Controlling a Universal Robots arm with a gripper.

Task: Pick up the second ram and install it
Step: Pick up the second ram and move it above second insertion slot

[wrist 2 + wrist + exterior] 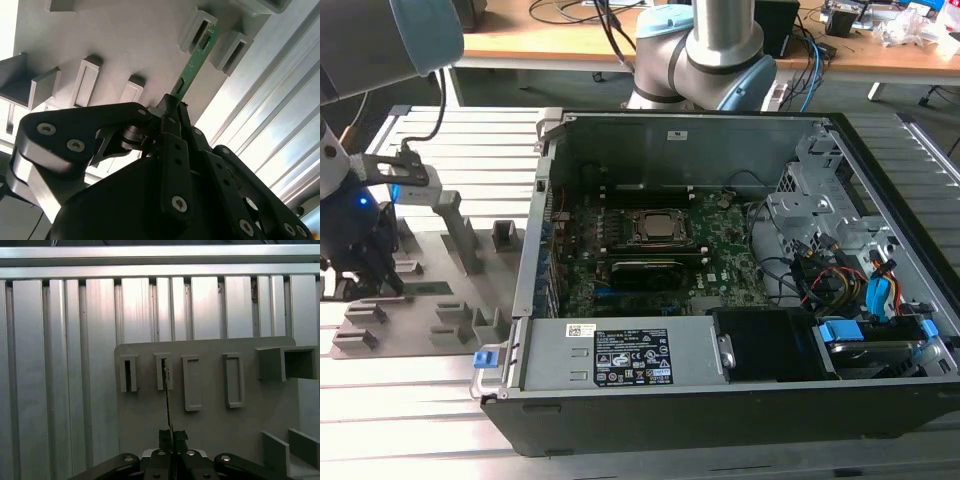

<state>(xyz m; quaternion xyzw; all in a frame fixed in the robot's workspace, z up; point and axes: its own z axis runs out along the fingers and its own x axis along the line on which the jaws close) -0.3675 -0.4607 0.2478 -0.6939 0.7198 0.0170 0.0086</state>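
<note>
Looks like a robotics lab or test workshop set up for computer assembly. Told first by the worktable (410, 420) of ribbed aluminium profiles, seen in the exterior view and in both wrist views. Told also by the grey-and-blue robot arm (705, 45) standing at the table's far edge. In front of it, an open desktop computer case (720, 410) lying on its side, with motherboard (720, 240), drive cage (810, 190) and internal wiring (840, 275) laid bare. Just beside the case, towards the exterior view's left, a grey fixture plate (498, 278) with slotted holder blocks. Behind all this, a wooden bench (550, 40) strewn with loose cables (610, 20) and small equipment.
</note>
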